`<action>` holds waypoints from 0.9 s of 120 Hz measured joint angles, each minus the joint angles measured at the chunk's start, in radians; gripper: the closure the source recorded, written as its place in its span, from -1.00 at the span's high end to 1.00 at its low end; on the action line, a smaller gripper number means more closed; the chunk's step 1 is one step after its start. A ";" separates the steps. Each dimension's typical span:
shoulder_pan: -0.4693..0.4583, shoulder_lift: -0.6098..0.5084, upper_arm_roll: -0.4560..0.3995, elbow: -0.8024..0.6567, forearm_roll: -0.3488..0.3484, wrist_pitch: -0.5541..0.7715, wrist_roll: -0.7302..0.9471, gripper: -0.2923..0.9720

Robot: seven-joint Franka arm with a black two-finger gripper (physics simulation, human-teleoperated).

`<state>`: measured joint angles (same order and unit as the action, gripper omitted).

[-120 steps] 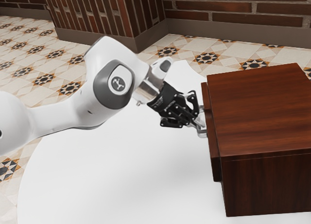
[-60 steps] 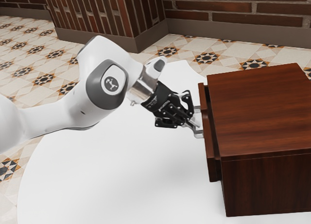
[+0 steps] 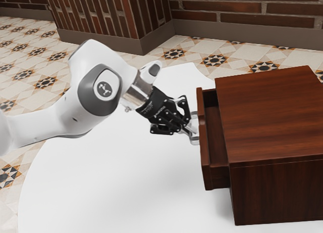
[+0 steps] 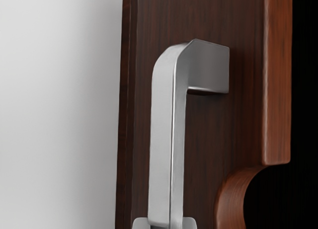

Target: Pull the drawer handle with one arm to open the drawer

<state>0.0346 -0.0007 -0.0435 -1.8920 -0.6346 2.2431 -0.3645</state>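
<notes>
- The black two-finger gripper (image 3: 191, 133) has its fingers closed narrowly on the brushed silver metal bar handle (image 3: 195, 140), gripping it from two sides.
- Over the last second the dark reddish-brown wooden drawer (image 3: 206, 152) has slid out of the dark wooden box cabinet (image 3: 272, 117). It was nearly flush with the cabinet face; now it stands clearly proud, with its interior showing behind the front panel.
- The white robot arm (image 3: 101, 89) has drawn back toward the exterior view's left, carrying the handle with it.
- The wrist view looks straight at the handle (image 4: 166, 139), which stands off the drawer's front panel (image 4: 213, 114).
- The cabinet has stayed put on the round white tabletop (image 3: 101, 192).
- My judgement: the grip is sound and the drawer is partly open, so more of the same straight pull should finish the task.
</notes>
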 joint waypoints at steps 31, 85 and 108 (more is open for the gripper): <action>-0.030 -0.029 0.047 -0.027 0.000 0.000 0.003 -0.67; 0.002 -0.081 0.087 -0.074 -0.002 -0.001 0.011 -0.67; 0.011 -0.083 0.087 -0.082 -0.003 -0.001 0.017 -0.63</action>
<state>0.0457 -0.0839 0.0437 -1.9744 -0.6373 2.2423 -0.3474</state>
